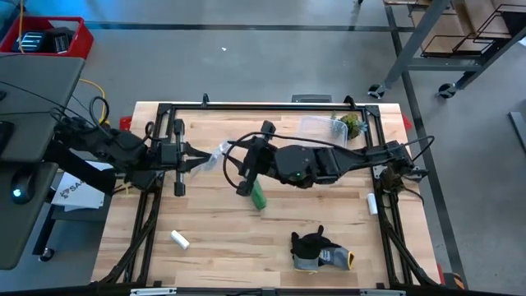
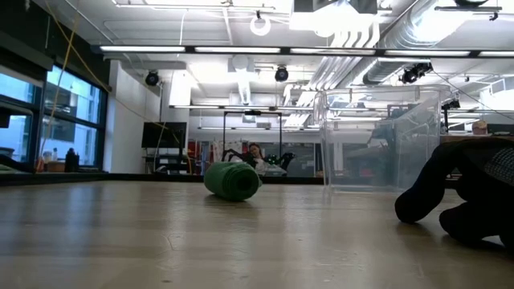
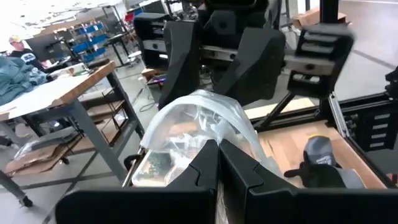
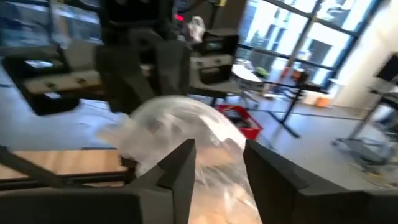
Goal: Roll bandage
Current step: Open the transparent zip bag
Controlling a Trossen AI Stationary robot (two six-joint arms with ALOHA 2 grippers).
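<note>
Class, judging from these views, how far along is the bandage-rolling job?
Done: the bandage lies on the table as a compact green roll. In hand: the left gripper is shut on a clear plastic bag; the right gripper is open facing it. Left: seemingly nothing on the bandage.

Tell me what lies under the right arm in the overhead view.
The green bandage lies on the table, poking out beneath the right gripper. Its upper end is covered by the gripper, so its full length cannot be seen.
</note>
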